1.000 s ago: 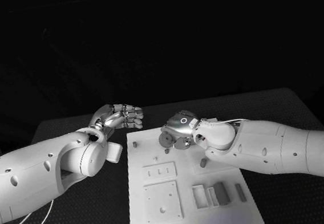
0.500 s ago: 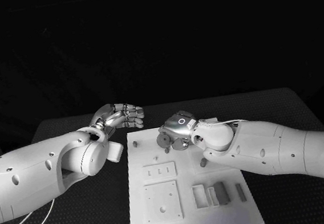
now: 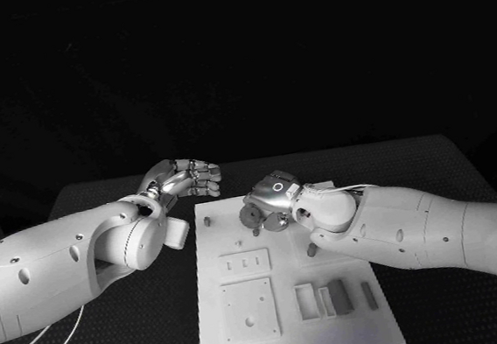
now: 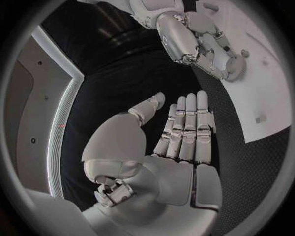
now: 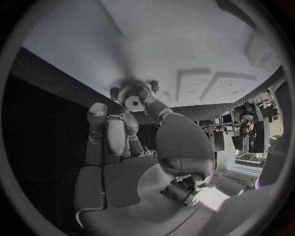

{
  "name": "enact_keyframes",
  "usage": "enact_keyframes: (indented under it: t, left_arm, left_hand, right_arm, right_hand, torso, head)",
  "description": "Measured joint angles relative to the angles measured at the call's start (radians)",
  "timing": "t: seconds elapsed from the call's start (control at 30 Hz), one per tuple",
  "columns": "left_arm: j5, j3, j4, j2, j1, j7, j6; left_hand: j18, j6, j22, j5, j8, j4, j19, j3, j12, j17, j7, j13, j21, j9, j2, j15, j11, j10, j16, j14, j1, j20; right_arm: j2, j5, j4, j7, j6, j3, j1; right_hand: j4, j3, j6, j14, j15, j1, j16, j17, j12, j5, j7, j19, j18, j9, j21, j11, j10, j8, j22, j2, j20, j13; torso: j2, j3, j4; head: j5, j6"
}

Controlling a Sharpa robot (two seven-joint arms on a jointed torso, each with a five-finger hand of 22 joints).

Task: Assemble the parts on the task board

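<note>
task board (image 3: 293, 307) | right robot hand (image 3: 270, 203) pinches gear (image 5: 132, 98) above it | left robot hand (image 3: 181, 181) fingers apart, empty

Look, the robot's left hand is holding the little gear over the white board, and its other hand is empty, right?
Not quite: the right hand holds the gear over the task board, as the right wrist view shows. The left hand is the empty one, its fingers straight and together in the left wrist view.
</note>
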Motion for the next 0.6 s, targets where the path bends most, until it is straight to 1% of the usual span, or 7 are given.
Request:
enact_keyframes:
  t: [0.2, 0.3, 0.33, 0.37, 0.5, 0.53, 0.6]
  left_arm:
    - [0.0, 0.0, 0.0, 0.001, 0.0, 0.0, 0.0]
    - [0.0, 0.0, 0.0, 0.002, 0.0, 0.0, 0.0]
    - [0.0, 0.0, 0.0, 0.002, 0.0, 0.0, 0.0]
    - [0.0, 0.0, 0.0, 0.002, 0.0, 0.0, 0.0]
    - [0.0, 0.0, 0.0, 0.002, 0.0, 0.0, 0.0]
    - [0.0, 0.0, 0.0, 0.002, 0.0, 0.0, 0.0]
    - [0.0, 0.0, 0.0, 0.002, 0.0, 0.0, 0.0]
  left_hand:
    - [-0.001, 0.0, 0.0, 0.0, 0.0, 0.0, 0.0, 0.0, 0.0, 0.0, 0.0, 0.0, 0.0, 0.0, 0.0, 0.0, 0.0, 0.0, 0.0, 0.0, 0.0, 0.0]
    - [-0.005, 0.0, 0.0, 0.0, 0.0, 0.0, 0.0, 0.0, 0.0, 0.001, 0.0, 0.0, 0.0, 0.0, 0.0, 0.0, 0.0, 0.0, 0.0, 0.0, 0.0, 0.0]
    - [-0.005, 0.0, 0.001, 0.0, 0.0, 0.0, 0.0, 0.0, 0.0, 0.001, 0.0, 0.0, 0.0, 0.0, 0.0, 0.0, 0.0, 0.0, 0.0, 0.0, 0.0, 0.0]
    - [-0.005, 0.0, 0.001, 0.0, 0.0, 0.0, 0.0, 0.0, 0.0, 0.001, 0.0, 0.0, 0.0, 0.0, 0.0, 0.0, 0.0, 0.0, 0.0, 0.0, 0.0, 0.0]
    - [-0.005, 0.0, 0.001, 0.0, 0.0, 0.0, 0.0, 0.0, -0.004, 0.001, 0.0, 0.0, 0.0, 0.0, 0.0, 0.0, 0.0, 0.0, 0.0, 0.0, 0.0, 0.0]
    - [-0.005, 0.0, 0.001, 0.0, 0.0, 0.0, 0.0, 0.0, -0.004, 0.001, 0.0, 0.0, 0.0, 0.0, 0.0, 0.0, 0.0, 0.0, 0.0, 0.0, 0.0, 0.0]
    - [-0.005, 0.0, 0.001, 0.0, 0.0, 0.0, 0.0, 0.0, -0.004, 0.001, 0.0, 0.0, 0.0, 0.0, 0.0, 0.0, 0.0, 0.0, 0.0, 0.0, 0.0, 0.0]
  right_arm:
    - [0.006, 0.0, -0.006, -0.001, 0.001, 0.0, 0.0]
    - [0.011, 0.002, -0.013, -0.001, 0.001, -0.001, -0.001]
    - [0.011, 0.003, -0.014, -0.001, 0.001, -0.001, -0.001]
    - [0.012, 0.004, -0.015, -0.001, 0.001, -0.002, -0.001]
    - [0.013, 0.009, -0.018, -0.001, 0.001, -0.004, -0.002]
    - [0.014, 0.01, -0.019, -0.001, 0.001, -0.004, -0.002]
    - [0.014, 0.015, -0.02, -0.001, 0.001, -0.004, -0.003]
  right_hand:
    - [0.002, -0.003, 0.0, 0.0, 0.0, 0.0, 0.0, 0.0, -0.009, 0.0, 0.0, 0.0, 0.0, -0.001, 0.0, 0.0, 0.0, -0.002, 0.0, 0.0, 0.0, -0.006]
    - [0.002, -0.006, 0.0, 0.0, 0.0, -0.003, 0.0, 0.0, -0.019, 0.0, 0.0, 0.0, 0.0, -0.004, 0.0, 0.001, -0.002, -0.009, 0.0, -0.016, 0.0, -0.017]
    - [0.001, -0.01, 0.001, 0.0, 0.0, -0.003, 0.0, -0.002, -0.025, 0.0, 0.0, 0.0, 0.0, -0.005, 0.0, 0.002, -0.006, -0.014, 0.0, -0.029, 0.0, -0.022]
    - [0.002, -0.013, 0.001, 0.0, 0.0, -0.004, 0.0, -0.005, -0.029, 0.0, 0.0, 0.0, 0.0, -0.007, 0.0, 0.004, -0.012, -0.019, 0.0, -0.036, 0.0, -0.027]
    - [0.003, -0.014, 0.001, -0.009, 0.009, -0.007, 0.0, -0.012, -0.042, 0.0, 0.0, 0.001, 0.0, -0.018, 0.0, 0.004, -0.015, -0.041, 0.0, -0.057, 0.0, -0.043]
    - [0.005, -0.016, 0.001, -0.011, 0.011, -0.008, 0.0, -0.014, -0.046, 0.0, 0.0, 0.003, 0.0, -0.021, 0.0, 0.004, -0.015, -0.046, 0.0, -0.066, 0.0, -0.048]
    - [0.006, -0.017, -0.003, -0.012, 0.013, -0.012, -0.005, -0.02, -0.052, 0.0, 0.003, 0.004, 0.0, -0.026, -0.006, 0.004, -0.015, -0.046, -0.001, -0.077, -0.001, -0.056]
  torso:
    - [0.0, 0.0, -0.0006]
    - [0.0, 0.0, -0.0006]
    - [0.0, 0.0, -0.0006]
    - [0.0, 0.0, -0.0006]
    - [0.0, 0.0002, -0.0006]
    - [0.0, 0.0003, -0.0006]
    - [0.0, 0.0004, -0.0006]
  head:
    - [0.0, 0.0]
    - [0.001, 0.0]
    - [0.001, 0.0]
    - [0.002, 0.0]
    - [0.002, 0.0]
    - [0.003, 0.0]
    - [0.003, 0.0]
